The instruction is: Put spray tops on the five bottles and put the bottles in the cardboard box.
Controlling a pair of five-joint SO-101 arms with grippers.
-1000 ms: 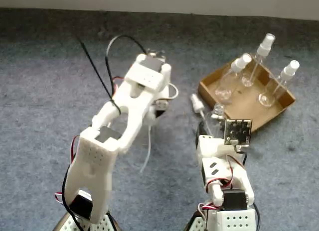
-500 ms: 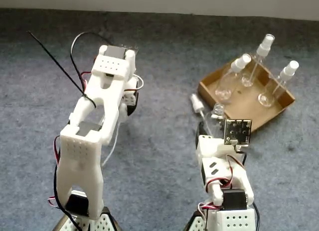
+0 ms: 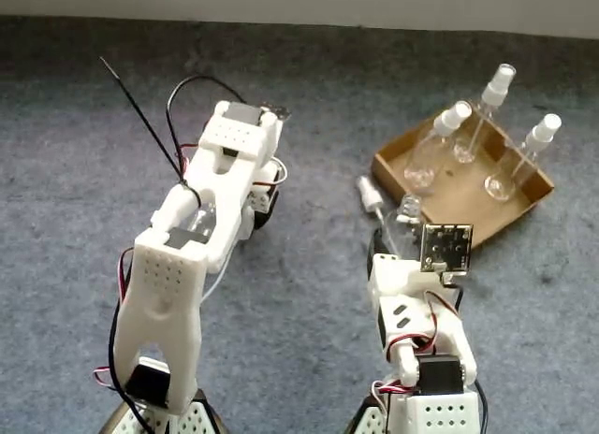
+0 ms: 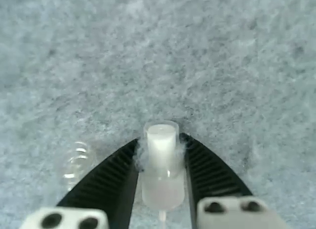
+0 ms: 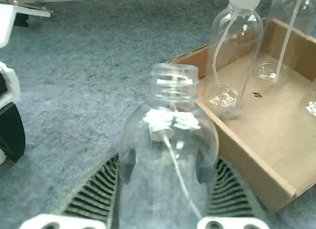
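My left gripper (image 4: 160, 140) is shut on a white spray top (image 4: 161, 162), held just above the grey carpet; its thin tube hangs under the arm in the high view. A clear glass piece (image 4: 74, 162) lies on the carpet beside it. My right gripper (image 5: 165, 167) is shut on an open clear bottle (image 5: 168, 155) that stands upright, next to the cardboard box (image 3: 468, 205). Another spray top (image 3: 372, 195) lies on the carpet just beyond that bottle. Three bottles with spray tops (image 3: 487, 125) stand in the box.
The left arm (image 3: 201, 228) stretches over the carpet left of the middle. The box wall (image 5: 247, 155) is close to the held bottle on its right side. Open carpet lies between the two arms.
The left arm swung to the left with the spray top, then came partway back to the right. The right arm and its bottle have not moved.
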